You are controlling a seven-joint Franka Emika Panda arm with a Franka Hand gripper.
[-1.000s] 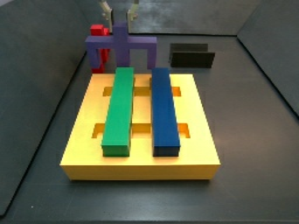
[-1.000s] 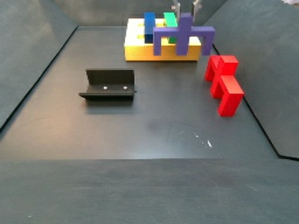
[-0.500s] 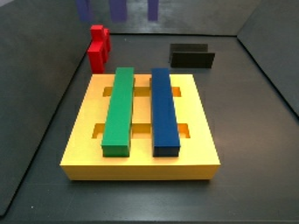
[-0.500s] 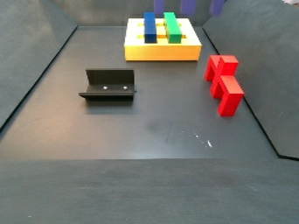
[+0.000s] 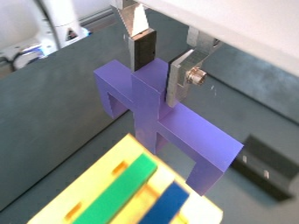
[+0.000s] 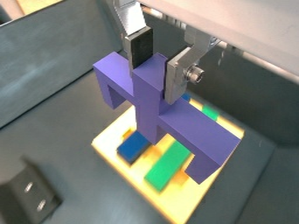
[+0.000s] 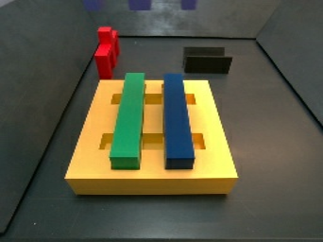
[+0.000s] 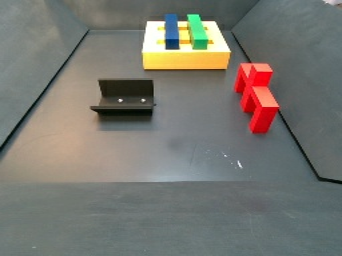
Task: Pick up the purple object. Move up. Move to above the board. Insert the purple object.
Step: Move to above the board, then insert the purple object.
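Both wrist views show the pincer [image 5: 162, 63] pinching the matte violet-blue pronged purple object [image 5: 163, 122] by its long middle bar, silver fingers [image 6: 177, 72] pressed on either side, high above the thick yellow slotted board [image 6: 193, 188]. In a side view only the prong tips [image 7: 142, 4] peek in at 12 o'clock; the board [image 7: 153, 163] carries a green bar [image 7: 127, 118] and a dark-blue bar [image 7: 177, 119].

Pincer [image 5: 159, 63] clamped, raised high.
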